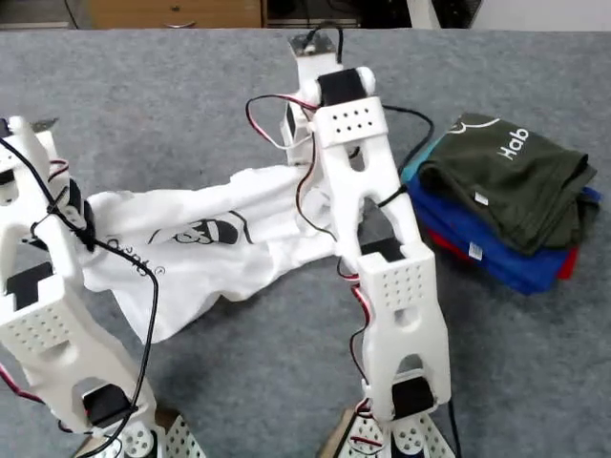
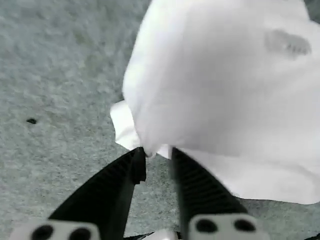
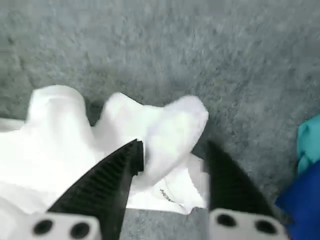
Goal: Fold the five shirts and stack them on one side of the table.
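Observation:
A white shirt (image 1: 191,239) with a black print lies half spread on the grey table (image 1: 172,105), between my two arms. My left gripper (image 2: 152,160) is opening at an edge of the shirt (image 2: 225,90), at its left end in the high view. My right gripper (image 3: 172,155) is open over a thick fold of the shirt (image 3: 60,145) near the collar label. On the right sits a stack of folded shirts: olive (image 1: 506,176) on top, then teal (image 1: 415,167), blue (image 1: 477,239) and red (image 1: 568,262).
My right arm (image 1: 368,191) stands between the white shirt and the stack. My left arm (image 1: 38,286) is at the table's left edge. The stack's blue shirt (image 3: 300,200) and teal shirt (image 3: 310,137) lie close to my right gripper. Wooden furniture (image 1: 177,11) stands behind the table.

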Controlling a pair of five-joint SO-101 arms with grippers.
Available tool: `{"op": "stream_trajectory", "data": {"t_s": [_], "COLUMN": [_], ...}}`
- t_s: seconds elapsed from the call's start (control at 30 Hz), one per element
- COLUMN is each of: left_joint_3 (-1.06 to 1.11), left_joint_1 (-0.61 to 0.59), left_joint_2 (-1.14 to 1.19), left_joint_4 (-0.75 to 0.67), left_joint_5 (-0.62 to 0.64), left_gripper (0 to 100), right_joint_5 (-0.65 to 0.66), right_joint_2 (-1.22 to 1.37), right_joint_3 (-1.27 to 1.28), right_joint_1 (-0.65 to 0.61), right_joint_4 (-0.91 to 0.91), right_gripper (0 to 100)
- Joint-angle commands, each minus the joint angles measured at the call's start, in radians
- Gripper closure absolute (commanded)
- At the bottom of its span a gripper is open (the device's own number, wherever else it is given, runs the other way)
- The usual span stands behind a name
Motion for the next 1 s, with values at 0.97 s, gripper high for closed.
{"op": "stream_trajectory", "data": {"t_s": [0.97], "left_joint_3": [0.801], "left_joint_1": [0.258], "left_joint_2": [-0.262], "left_joint_4": [-0.381], "left_joint_5": [0.276], "left_gripper": [87], "right_joint_5": [0.046], "right_joint_2": [-0.022], "right_joint_3": [0.561], "right_joint_1": [-0.062], "right_joint_4": [-0.190], "right_gripper": [84.3]}}
